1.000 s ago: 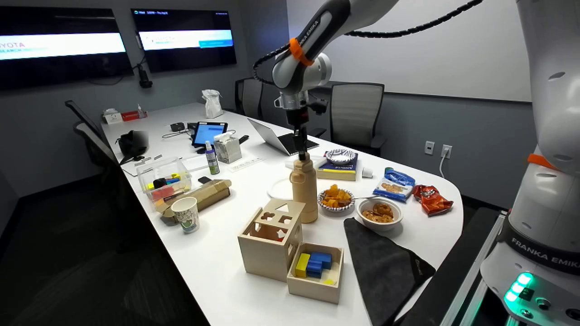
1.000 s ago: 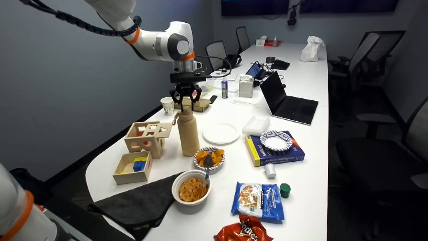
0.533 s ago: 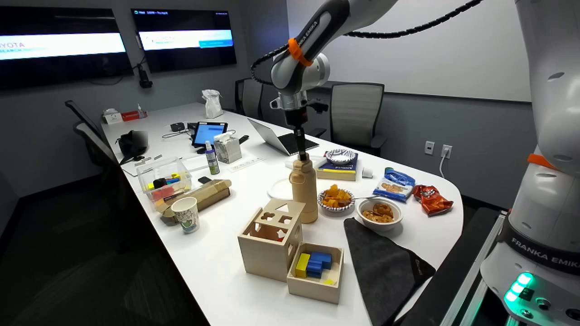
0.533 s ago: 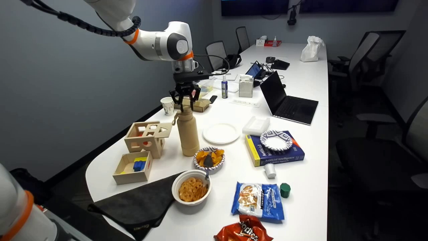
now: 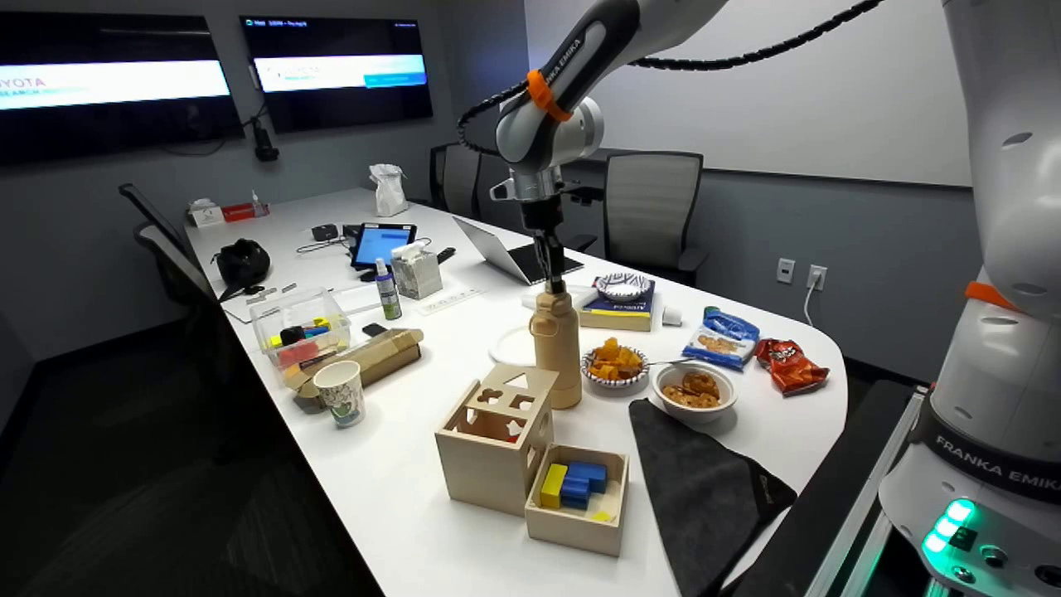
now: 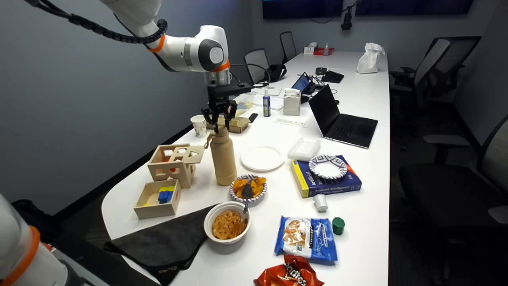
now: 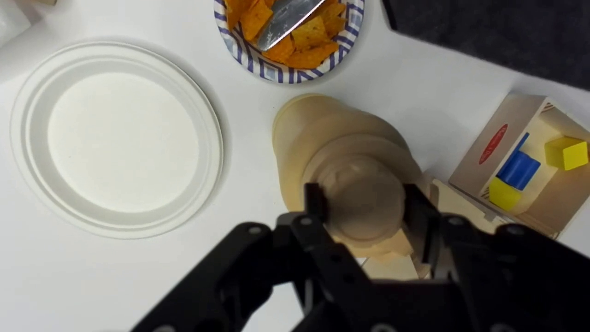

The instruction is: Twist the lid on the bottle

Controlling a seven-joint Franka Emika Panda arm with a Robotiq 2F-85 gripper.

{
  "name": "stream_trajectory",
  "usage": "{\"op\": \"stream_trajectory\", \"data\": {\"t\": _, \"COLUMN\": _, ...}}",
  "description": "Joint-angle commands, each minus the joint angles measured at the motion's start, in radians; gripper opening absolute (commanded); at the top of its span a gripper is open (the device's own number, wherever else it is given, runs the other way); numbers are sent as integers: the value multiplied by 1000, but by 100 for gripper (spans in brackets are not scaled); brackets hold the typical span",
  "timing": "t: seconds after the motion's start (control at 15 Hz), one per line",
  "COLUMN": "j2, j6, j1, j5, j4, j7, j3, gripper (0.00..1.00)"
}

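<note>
The tan bottle [image 5: 559,358] stands upright on the table in both exterior views [image 6: 224,161]; the wrist view looks down on its shoulders [image 7: 299,133]. The round tan lid [image 7: 364,203] sits on top of its neck, also visible in an exterior view [image 6: 223,130]. My gripper [image 7: 362,200] points straight down over it, one black finger on each side of the lid, both touching its rim. The gripper [image 6: 222,126] is closed on the lid. A carrying loop [image 5: 543,326] hangs at the bottle's neck. Whether the lid turns against the neck cannot be told.
A wooden shape box [image 5: 496,448] and a small block tray [image 5: 578,506] stand close beside the bottle. A bowl of chips [image 6: 248,188] with a utensil is near its base. A white plate [image 7: 122,138], a pretzel bowl [image 6: 227,222] and a dark cloth [image 6: 162,242] lie around.
My wrist and gripper have rotated about the vertical axis over the lid, the camera mount swinging round. The gripper stays at about the same spot. The bottle has not visibly moved.
</note>
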Motion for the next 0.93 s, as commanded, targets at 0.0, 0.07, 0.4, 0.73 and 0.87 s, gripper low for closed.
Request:
{"op": "stream_trajectory", "data": {"t": 0.0, "j2": 37, "j6": -19, "j1": -13, "j5": -21, "j4": 31, "j7": -87, "j3": 12, "gripper": 21}}
{"op": "stream_trajectory", "data": {"t": 0.07, "j2": 37, "j6": -16, "j1": -13, "j5": -22, "j4": 31, "j7": -109, "j3": 12, "gripper": 21}}
{"op": "stream_trajectory", "data": {"t": 0.4, "j2": 37, "j6": -8, "j1": -18, "j5": -12, "j4": 28, "j7": -248, "j3": 16, "gripper": 21}}
{"op": "stream_trajectory", "data": {"t": 0.73, "j2": 40, "j6": -8, "j1": -16, "j5": -21, "j4": 28, "j7": -374, "j3": 14, "gripper": 21}}
{"op": "stream_trajectory", "data": {"t": 0.87, "j2": 42, "j6": -11, "j1": -14, "j5": -23, "j4": 30, "j7": -419, "j3": 14, "gripper": 21}}
